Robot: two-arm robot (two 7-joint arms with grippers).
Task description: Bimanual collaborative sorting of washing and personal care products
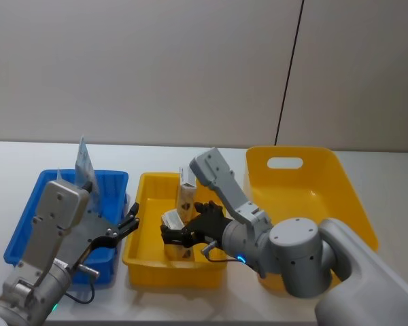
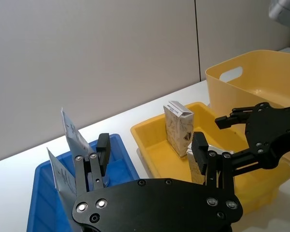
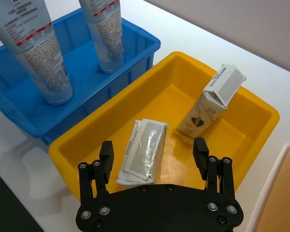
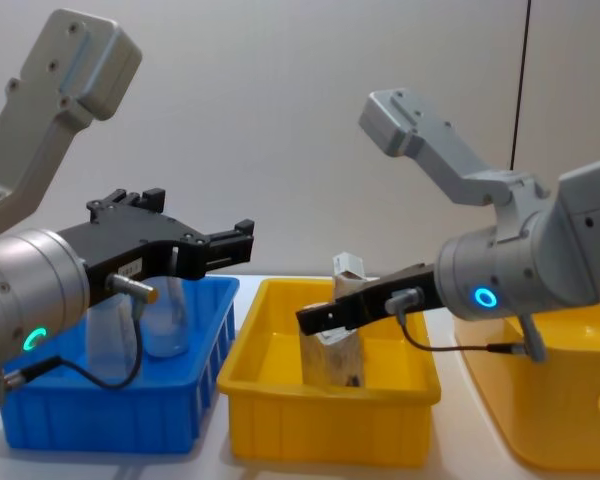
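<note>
1. Upright carton (image 3: 144, 151) stands in the small yellow tray (image 3: 261, 110), near the middle of its near side. The second carton (image 3: 210, 104) stands tilted at the far end of that tray.
2. Two tubes (image 3: 36, 48) stand cap-down in the blue tray (image 3: 19, 121), on the left.
3. Right tool (image 3: 153, 146) hovers over the upright carton with its jaws spread to either side of the narrow width, touching nothing.
4. Left tool (image 1: 132, 214) is also spread and empty, hanging between the blue tray and the small yellow tray.
5. Risk: the carton is tall and upright, so the fingers may hit its top before they grip, or close above it and miss.
6. Risk: too much squeeze could dent the cardboard.
7. Risk: the left finger comes down close to the tray wall and could catch the rim and shove the tray across the surface (image 1: 190, 153).
8. Risk: the tilted carton looks unstable, and a brush from the right arm would likely tip it.
9. Risk: the two tools are near each other, so a sideways move by either could make them collide.
10. The big yellow bin (image 1: 292, 149) sits on the right.
</note>
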